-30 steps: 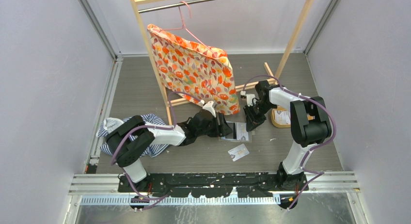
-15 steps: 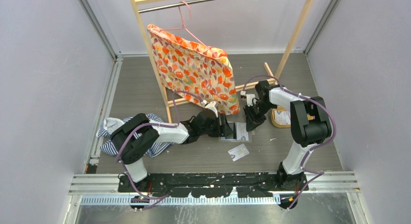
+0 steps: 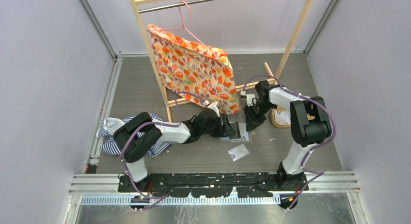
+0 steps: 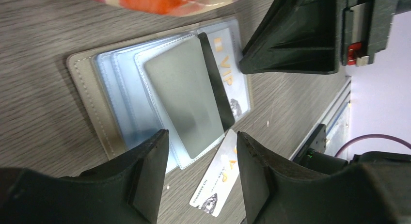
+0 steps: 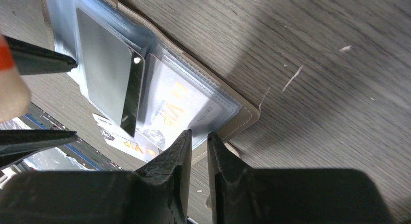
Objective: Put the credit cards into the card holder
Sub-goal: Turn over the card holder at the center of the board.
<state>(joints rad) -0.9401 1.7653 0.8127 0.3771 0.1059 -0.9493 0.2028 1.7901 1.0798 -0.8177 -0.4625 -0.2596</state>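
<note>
Since the earlier frame my left arm has crept a little toward the holder. The left gripper (image 4: 202,136) is released, its fingers straddling the near end of the black card (image 4: 181,100) without touching it. The right gripper (image 5: 197,136) is almost closed at the rim of the card holder (image 4: 82,83); whether it is pinching or only pinning, I cannot tell. Closing off-centre could skew the black card or drag it out. The holder lies open mid-frame in the left wrist view, its bluish sleeves fanned. A loose VIP card (image 4: 218,180) lies below it.
</note>
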